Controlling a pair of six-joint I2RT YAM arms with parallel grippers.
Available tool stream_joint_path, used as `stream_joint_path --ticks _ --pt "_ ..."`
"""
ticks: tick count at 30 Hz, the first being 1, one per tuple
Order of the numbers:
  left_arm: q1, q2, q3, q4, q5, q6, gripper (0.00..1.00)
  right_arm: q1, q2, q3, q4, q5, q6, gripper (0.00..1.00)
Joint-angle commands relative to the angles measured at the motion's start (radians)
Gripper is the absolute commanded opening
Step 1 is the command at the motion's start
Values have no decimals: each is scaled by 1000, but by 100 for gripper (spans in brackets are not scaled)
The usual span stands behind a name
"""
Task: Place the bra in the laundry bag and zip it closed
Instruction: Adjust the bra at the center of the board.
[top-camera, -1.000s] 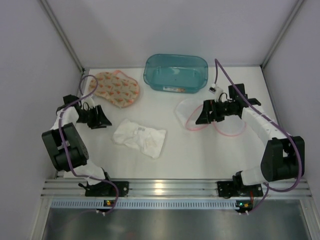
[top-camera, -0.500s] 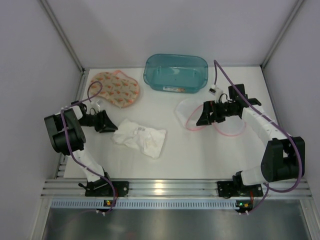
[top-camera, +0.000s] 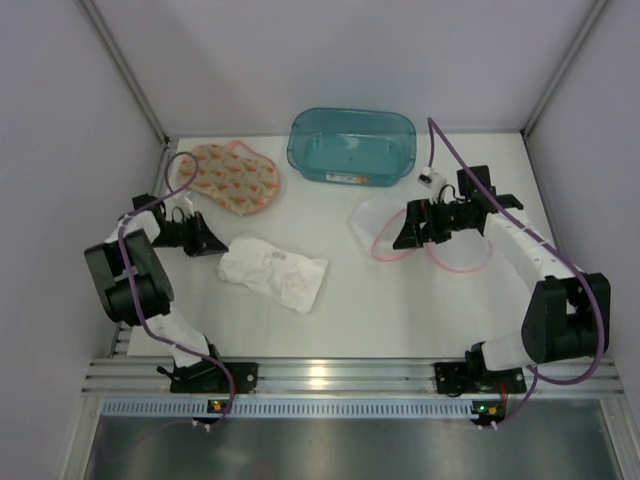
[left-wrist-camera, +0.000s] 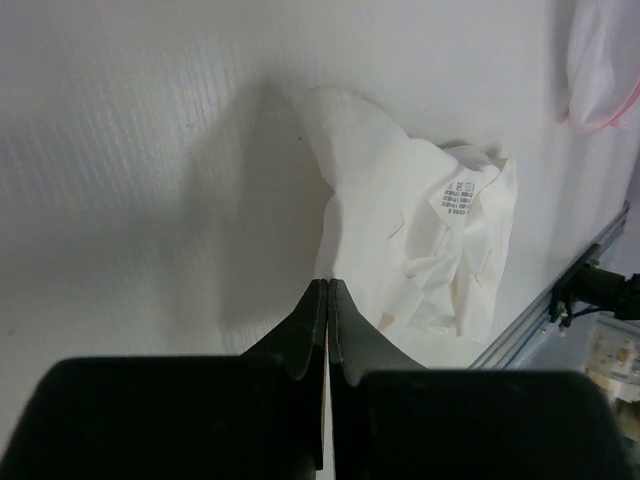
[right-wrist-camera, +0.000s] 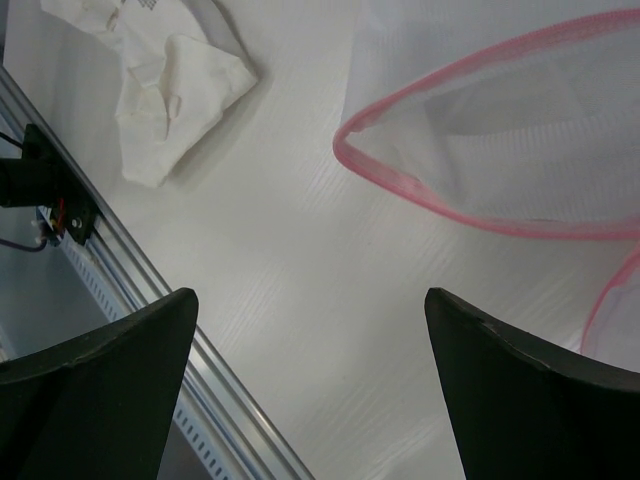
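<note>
Left wrist view: left gripper (left-wrist-camera: 328, 286) is seen fully closed at the white bra's (left-wrist-camera: 420, 230) edge; a pinch on cloth cannot be confirmed. Bra is crumpled on the table (top-camera: 400, 310), outside the laundry bag (right-wrist-camera: 500, 120). Right gripper (right-wrist-camera: 310, 300) is held wide open, empty.

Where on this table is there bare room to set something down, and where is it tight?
Bare: the middle between the white cloth and the bag, and the near strip along the rail. Tight: far left, where the patterned cup, left end effector and cloth sit close.
</note>
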Motion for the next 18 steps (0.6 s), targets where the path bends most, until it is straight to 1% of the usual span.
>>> stream_joint_path --ticks 1,2,4,5,6,7,8,9,10,11,12,13,14,15,16,17,18 --pt "7 -161 38 36 -55 -2 0 10 5 46 1 -6 -20 97" --pt "5 -214 41 39 -119 -2 0 10 5 44 1 -8 -21 97" --pt "-7 -279 47 39 -185 7 0 10 8 41 4 -10 -21 97" --pt "-16 -300 49 39 -251 10 0 8 8 40 4 -11 -24 97" --pt "-30 -320 46 39 -282 13 0 10 10 38 7 -11 -26 97" --pt "-62 -342 38 39 -306 21 0 10 11 35 7 -13 -27 97" --pt "-83 -379 26 42 -378 21 0 10 11 35 7 -13 -30 97" --pt "-114 -397 18 49 -420 18 0 10 13 34 7 -13 -33 97" --pt "-186 -413 9 55 -460 -2 0 8 13 34 3 -13 -35 97" --pt "-224 -443 -2 61 -504 -10 0 10 19 35 -2 -13 -41 97" --pt "-267 -455 -6 75 -592 -19 0 10 20 38 -5 -13 -44 97" --pt "-356 -478 -11 81 -647 -37 0 10 19 41 -13 -11 -46 97" --pt "-398 -486 -16 87 -687 -45 0 10 19 43 -14 -11 -50 97" --pt "-448 -489 -16 87 -720 -54 0 8 17 43 -16 -10 -53 97" --pt "-525 -483 -14 85 -795 -63 0 10 10 37 -16 -6 -55 97" --pt "-563 -474 -16 85 -834 -63 0 8 5 34 -16 -5 -60 97" --pt "-637 -465 -19 85 -871 -69 0 8 2 26 -16 -2 -61 97"
